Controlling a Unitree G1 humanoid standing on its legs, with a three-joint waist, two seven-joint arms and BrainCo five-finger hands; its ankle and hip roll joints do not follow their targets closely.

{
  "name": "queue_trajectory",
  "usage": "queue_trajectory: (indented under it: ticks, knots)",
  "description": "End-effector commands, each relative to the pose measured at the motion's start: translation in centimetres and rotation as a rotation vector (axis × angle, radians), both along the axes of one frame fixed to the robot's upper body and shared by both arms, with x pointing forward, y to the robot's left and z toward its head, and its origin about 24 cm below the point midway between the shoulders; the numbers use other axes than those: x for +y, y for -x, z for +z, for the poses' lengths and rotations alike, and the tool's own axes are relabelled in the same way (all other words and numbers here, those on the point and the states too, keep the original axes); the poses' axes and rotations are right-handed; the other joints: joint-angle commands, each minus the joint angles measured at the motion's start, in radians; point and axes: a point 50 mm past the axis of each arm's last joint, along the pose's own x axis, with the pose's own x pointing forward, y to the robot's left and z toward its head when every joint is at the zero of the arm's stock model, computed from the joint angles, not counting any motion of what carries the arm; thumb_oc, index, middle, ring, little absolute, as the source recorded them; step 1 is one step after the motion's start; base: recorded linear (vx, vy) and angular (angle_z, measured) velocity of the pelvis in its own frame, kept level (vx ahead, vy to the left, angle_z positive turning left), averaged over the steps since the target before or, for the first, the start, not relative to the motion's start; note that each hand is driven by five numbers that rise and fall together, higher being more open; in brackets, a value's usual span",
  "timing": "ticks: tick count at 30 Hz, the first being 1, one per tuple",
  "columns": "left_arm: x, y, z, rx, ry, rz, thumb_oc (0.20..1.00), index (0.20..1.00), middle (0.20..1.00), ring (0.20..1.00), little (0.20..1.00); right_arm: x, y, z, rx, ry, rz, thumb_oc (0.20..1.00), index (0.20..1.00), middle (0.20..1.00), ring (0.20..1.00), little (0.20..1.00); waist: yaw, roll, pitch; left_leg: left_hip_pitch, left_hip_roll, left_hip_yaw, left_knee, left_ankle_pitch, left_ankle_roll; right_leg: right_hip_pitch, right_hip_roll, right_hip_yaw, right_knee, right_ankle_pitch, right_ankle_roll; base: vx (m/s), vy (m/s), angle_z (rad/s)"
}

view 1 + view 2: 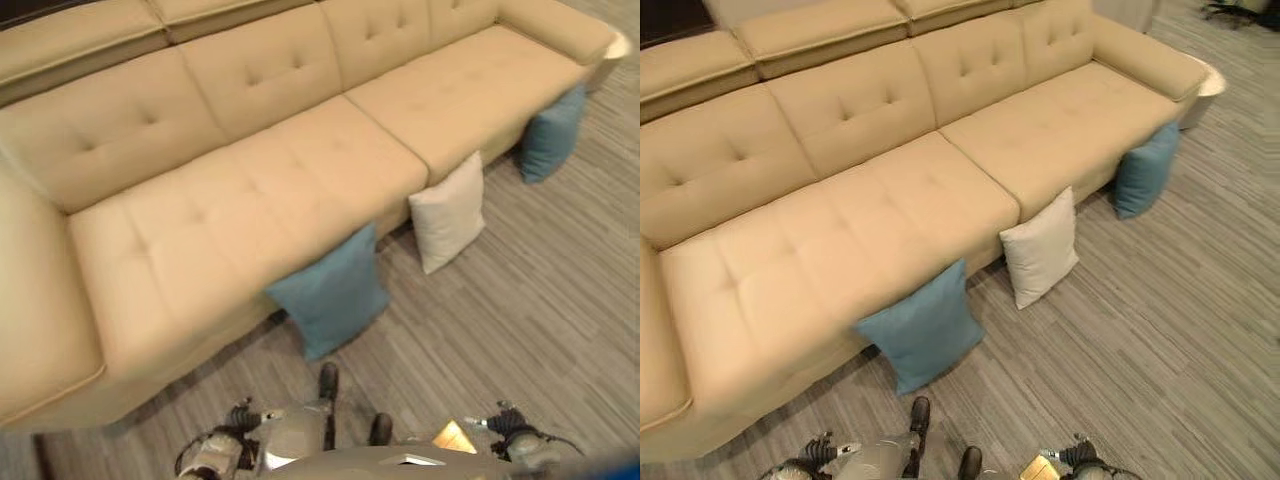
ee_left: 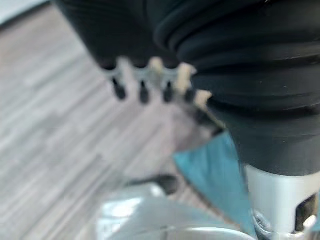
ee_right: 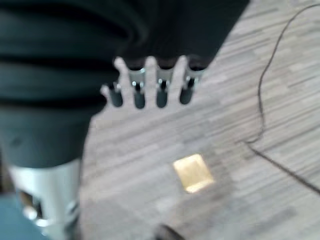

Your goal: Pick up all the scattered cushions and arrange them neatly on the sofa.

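- Cushions lean on the floor against the sofa [image 1: 250,190] front: a blue cushion [image 1: 330,292] nearest, a white cushion [image 1: 449,212] just beyond, another blue cushion [image 1: 552,135] at the far end.
- Left hand [image 2: 150,75] hangs over the striped floor [image 1: 520,330], fingers relaxed, holding nothing.
- Right hand [image 3: 155,75] likewise loose and empty.

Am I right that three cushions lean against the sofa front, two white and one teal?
Not quite: the colours are swapped. The left eye view shows two teal cushions and one white cushion between them. All three do lean against the front of the sofa, on the floor.
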Motion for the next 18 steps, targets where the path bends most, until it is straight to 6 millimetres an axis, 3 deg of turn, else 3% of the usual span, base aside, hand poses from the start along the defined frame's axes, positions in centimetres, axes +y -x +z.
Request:
queue_trajectory:
  ticks: [1,3,6,8,9,11,14,18]
  knots:
    - [0.6,-2.0,0.7,-0.065,-0.007,0.001,1.0,1.0,1.0,1.0,1.0,-0.2,-0.8,0.4,-0.019,0.031,0.069,1.0,1.0,1.0,1.0,1.0,0.035,-0.029,-0.018,0.006,-0.035,0.015,0.095,-0.14,-0.024,-0.075,-0.039,0.03,0.213,-0.028,0.107,0.14,0.061,-0.2]
    - [1.0,-2.3,0.9,-0.073,-0.017,-0.002,1.0,1.0,1.0,1.0,1.0,0.0,-1.6,0.6,-0.04,0.028,0.088,1.0,1.0,1.0,1.0,1.0,0.03,-0.018,-0.012,0.043,-0.027,0.006,0.085,-0.155,-0.009,-0.152,-0.076,0.023,0.35,0.001,0.138,0.15,0.064,-0.27]
    - [0.9,-2.5,0.9,-0.074,-0.02,-0.01,1.0,1.0,1.0,1.0,1.0,0.0,-2.1,0.8,-0.054,0.032,0.093,1.0,1.0,1.0,1.0,1.0,0.018,-0.008,-0.009,0.074,-0.03,-0.016,0.07,-0.165,-0.008,-0.186,-0.095,0.017,0.32,0.013,0.124,0.13,-0.002,0.04]
    - [0.8,-2.6,0.9,-0.076,-0.018,-0.011,1.0,1.0,1.0,1.0,1.0,0.1,-2.6,0.9,-0.061,0.031,0.105,1.0,1.0,1.0,1.0,1.0,0.0,0.003,0.005,0.103,-0.037,-0.042,0.071,-0.182,-0.008,-0.241,-0.127,0.029,0.246,0.067,0.118,0.14,-0.044,0.36]
    - [0.7,-2.6,0.9,-0.076,-0.018,-0.011,1.0,1.0,1.0,1.0,1.0,0.0,-2.6,0.9,-0.061,0.031,0.105,1.0,1.0,1.0,1.0,1.0,-0.001,0.004,0.008,0.106,-0.036,-0.043,0.071,-0.183,-0.008,-0.237,-0.126,0.027,0.245,0.067,0.118,0.11,-0.055,0.33]
    - [0.8,-2.7,1.0,-0.08,-0.023,-0.01,1.0,1.0,1.0,1.0,1.0,0.0,-3.1,1.1,-0.07,0.04,0.122,1.0,1.0,1.0,1.0,1.0,-0.024,0.005,0.024,0.123,-0.047,-0.088,0.087,-0.2,-0.011,-0.284,-0.121,0.133,0.202,0.104,0.138,0.16,-0.122,0.55]
    - [0.8,-2.9,1.0,-0.087,-0.032,-0.018,1.0,1.0,1.0,1.0,1.0,0.2,-3.6,1.3,-0.086,0.042,0.137,1.0,1.0,1.0,1.0,1.0,-0.035,0.0,0.027,0.132,-0.051,-0.131,0.086,-0.212,-0.019,-0.299,-0.114,0.228,0.175,0.133,0.15,0.12,-0.167,0.87]
    - [1.2,-2.6,1.0,-0.069,-0.053,-0.014,1.0,1.0,1.0,1.0,1.0,0.4,-3.8,1.3,-0.086,0.038,0.148,1.0,1.0,1.0,1.0,1.0,-0.031,-0.016,0.012,0.138,-0.047,-0.18,0.079,-0.219,-0.039,-0.265,-0.12,0.22,0.129,0.135,0.147,0.09,-0.199,0.76]
